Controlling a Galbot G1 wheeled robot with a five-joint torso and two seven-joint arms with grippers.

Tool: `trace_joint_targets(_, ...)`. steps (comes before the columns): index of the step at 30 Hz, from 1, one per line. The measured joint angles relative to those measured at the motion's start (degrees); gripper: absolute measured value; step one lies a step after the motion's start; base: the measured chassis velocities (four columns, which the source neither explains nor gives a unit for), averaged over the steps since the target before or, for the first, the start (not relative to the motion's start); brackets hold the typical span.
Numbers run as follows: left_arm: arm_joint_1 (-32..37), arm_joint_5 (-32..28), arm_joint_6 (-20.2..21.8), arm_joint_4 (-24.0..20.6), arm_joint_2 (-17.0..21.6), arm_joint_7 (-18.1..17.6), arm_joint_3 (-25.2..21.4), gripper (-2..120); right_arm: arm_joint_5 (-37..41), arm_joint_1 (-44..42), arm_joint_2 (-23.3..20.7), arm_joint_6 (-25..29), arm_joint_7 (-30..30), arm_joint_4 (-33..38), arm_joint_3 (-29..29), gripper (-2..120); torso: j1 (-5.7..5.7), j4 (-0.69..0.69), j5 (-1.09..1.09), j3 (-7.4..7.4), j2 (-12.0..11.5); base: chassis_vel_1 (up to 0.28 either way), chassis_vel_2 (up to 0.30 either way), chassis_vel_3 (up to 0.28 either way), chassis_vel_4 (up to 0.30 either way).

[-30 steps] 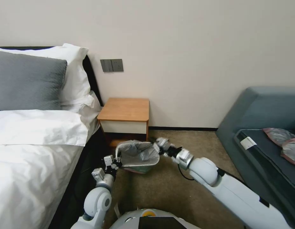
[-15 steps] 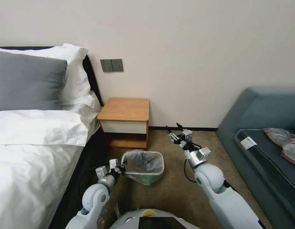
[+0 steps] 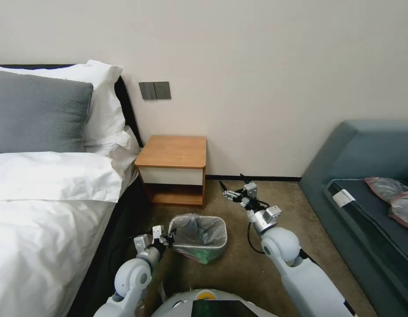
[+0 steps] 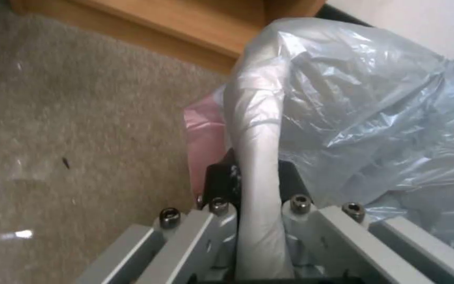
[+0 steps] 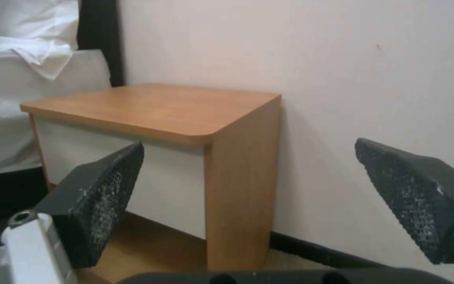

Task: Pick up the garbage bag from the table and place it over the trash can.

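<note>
The trash can [image 3: 205, 254] stands on the carpet in front of the table [image 3: 173, 152]. The garbage bag [image 3: 197, 229] lines it and folds over its rim. My left gripper [image 3: 168, 238] is shut on the bag-covered rim at the bin's left side. In the left wrist view that wrapped rim runs between the black fingers [image 4: 222, 179], with the wrinkled bag [image 4: 363, 102] and its pink edge [image 4: 201, 134] beside them. My right gripper [image 3: 232, 187] hangs open in the air to the right of the table. Its view shows the table [image 5: 153, 110] beyond the spread pads [image 5: 106, 193].
A bed [image 3: 45, 198] with white linen and a grey pillow fills the left side. A grey sofa [image 3: 367, 154] on the right holds flat grey-pink bags [image 3: 391, 193]. Bare carpet [image 3: 239, 268] lies between the bin and the sofa.
My right gripper let go of the bag's rim, swung up and away to the right, opened, then drifted slightly left. The bin settled lower, and my left gripper kept its hold.
</note>
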Motion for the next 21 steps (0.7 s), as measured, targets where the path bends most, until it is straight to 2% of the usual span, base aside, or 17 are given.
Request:
trace_joint_targets(7, 0.9, 1.9, -1.1, 0.4, -0.8, 1.4, 0.4, 3, -1.1, -1.8, 0.9, 0.0, -1.2, 1.6, 0.2, 100, 0.0, 0.0, 0.0, 0.0, 0.0, 0.0, 0.0, 0.0, 0.0)
trace_joint_targets(13, 0.7, 2.3, -1.2, 0.7, -1.1, 1.2, 0.9, 4, -1.9, -3.2, 1.2, 0.5, -2.0, 1.9, 0.5, 100, 0.0, -0.01, 0.0, 0.01, 0.0, 0.0, 0.0, 0.0, 0.0)
trace_joint_targets(19, 0.4, 2.4, -1.2, -0.2, -1.2, 0.9, 0.8, 29, -2.3, -3.3, 1.3, 1.0, -2.5, 1.6, 0.5, 100, 0.0, 0.0, 0.0, 0.01, 0.0, 0.0, 0.0, 0.0, 0.0)
trace_joint_targets(21, 0.4, 2.4, -1.2, -0.3, -1.2, 0.9, 0.7, 31, -2.3, -3.3, 1.3, 1.0, -2.5, 1.6, 0.5, 100, 0.0, -0.01, 0.0, 0.0, 0.0, 0.0, 0.0, 0.0, 0.0)
